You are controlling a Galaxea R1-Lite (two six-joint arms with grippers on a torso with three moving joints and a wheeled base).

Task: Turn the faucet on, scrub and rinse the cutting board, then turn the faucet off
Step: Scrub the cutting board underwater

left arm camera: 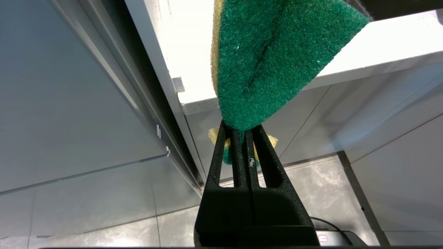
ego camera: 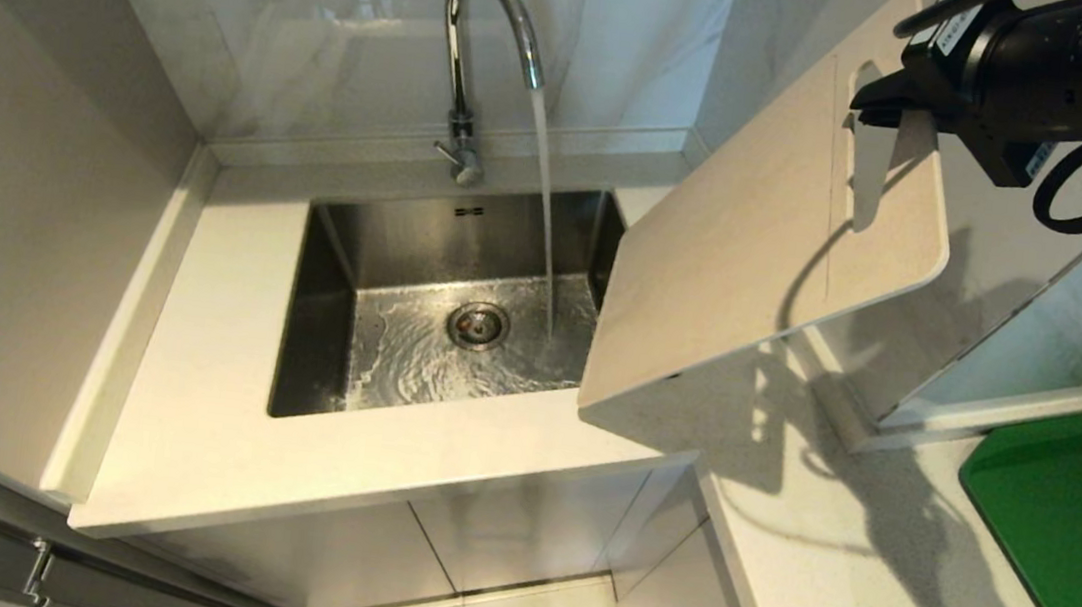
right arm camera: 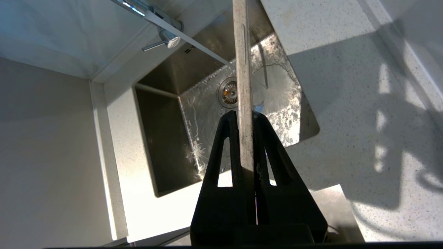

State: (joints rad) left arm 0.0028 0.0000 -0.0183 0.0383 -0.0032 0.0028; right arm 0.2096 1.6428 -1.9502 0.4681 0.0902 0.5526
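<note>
Over on the left, the left gripper (left arm camera: pixel 242 133) is held up out past the cabinet front, above the counter's edge and well away from the sink, its fingers (left arm camera: pixel 221 155) pinched tight on the green-and-yellow sponge (left arm camera: pixel 273 58), which fans out beyond the tips; no scrubbing is under way as far as the frames show

Moving across, the faucet (ego camera: pixel 472 55) is running, a steady stream dropping from the arched spout into the steel sink (ego camera: pixel 335 252), water swirling round the drain (ego camera: pixel 477 325) — so the first step looks done, with the small side lever (ego camera: pixel 449 148) waiting for the shut-off at the end

Now the right side: the right gripper (ego camera: pixel 899 105) holds the cutting board (ego camera: pixel 757 256) up in the air, fingers (right arm camera: pixel 226 148) clamped flat on its handle end beside the oblong slot, the board hanging down and away from the tips at a tilt, its far corner out over the sink's right edge. From the wrist the board shows edge-on between the closed fingers, the drain beyond it. The stream falls just beside the board, not on it, so wetting appears not yet begun

By my reckoning, scrubbing, rinsing and closing the tap are all left, and the sponge has a fair way to travel to meet that board
</note>
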